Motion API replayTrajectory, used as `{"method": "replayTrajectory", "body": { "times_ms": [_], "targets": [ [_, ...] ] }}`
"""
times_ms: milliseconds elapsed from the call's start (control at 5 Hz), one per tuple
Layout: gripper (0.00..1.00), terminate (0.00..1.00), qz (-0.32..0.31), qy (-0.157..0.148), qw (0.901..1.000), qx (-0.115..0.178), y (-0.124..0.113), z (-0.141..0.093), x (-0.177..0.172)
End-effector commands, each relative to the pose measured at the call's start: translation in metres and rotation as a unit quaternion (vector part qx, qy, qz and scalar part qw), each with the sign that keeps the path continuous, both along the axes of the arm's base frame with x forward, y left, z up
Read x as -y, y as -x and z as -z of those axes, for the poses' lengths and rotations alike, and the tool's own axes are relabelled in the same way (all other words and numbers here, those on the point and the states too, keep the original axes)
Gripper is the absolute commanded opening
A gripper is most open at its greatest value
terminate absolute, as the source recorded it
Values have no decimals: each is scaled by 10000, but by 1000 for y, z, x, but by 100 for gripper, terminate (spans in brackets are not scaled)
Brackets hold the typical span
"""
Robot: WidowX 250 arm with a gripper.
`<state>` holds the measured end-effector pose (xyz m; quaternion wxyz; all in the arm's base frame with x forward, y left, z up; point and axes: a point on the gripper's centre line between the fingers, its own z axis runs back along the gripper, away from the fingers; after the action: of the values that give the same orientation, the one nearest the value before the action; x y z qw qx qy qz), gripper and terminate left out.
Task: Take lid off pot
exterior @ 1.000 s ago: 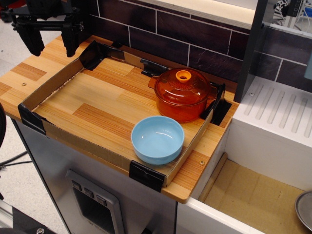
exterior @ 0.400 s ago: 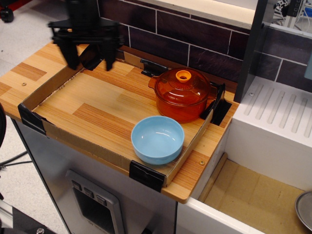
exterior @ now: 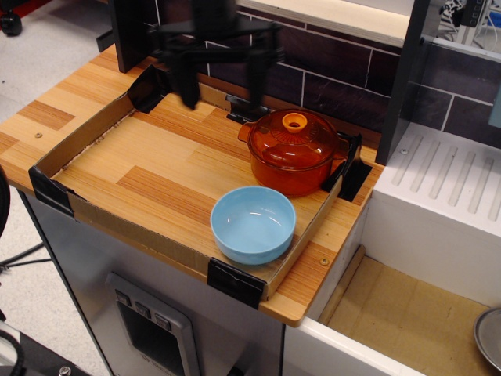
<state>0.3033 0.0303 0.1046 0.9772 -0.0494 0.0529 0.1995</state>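
Gripper (exterior: 221, 88) blurred, hanging above the back of the tray (exterior: 94, 133), fingers spread wide and apparently empty. Up and left of the pot (exterior: 293, 168), well apart from it. Lid (exterior: 293, 139) seated on pot, ring knob (exterior: 294, 122) at its centre. Pot in the tray's far right corner. Light blue bowl (exterior: 253, 224) just in front of it, near the front edge.

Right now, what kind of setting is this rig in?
Likely a mock or toy kitchen in a lab: a wooden counter against a dark tiled backsplash, a white sink unit beside it, and an amber glass pot and blue bowl set out.
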Motion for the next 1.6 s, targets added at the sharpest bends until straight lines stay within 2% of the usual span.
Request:
{"method": "replayTrajectory", "body": {
  "times_ms": [0,200,800,1000,1200,1400],
  "targets": [
    [100,0,-173,-233,9975,647,-27,-5,26],
    [100,0,-144,-327,9969,700,-34,5,31],
    [100,0,-228,-515,9969,550,-53,27,39],
    [100,0,-320,-398,9965,669,-58,27,41],
    [0,0,-325,-391,9966,640,-56,26,39],
    [0,0,-464,-578,9949,690,-57,24,39]
  ]
}}
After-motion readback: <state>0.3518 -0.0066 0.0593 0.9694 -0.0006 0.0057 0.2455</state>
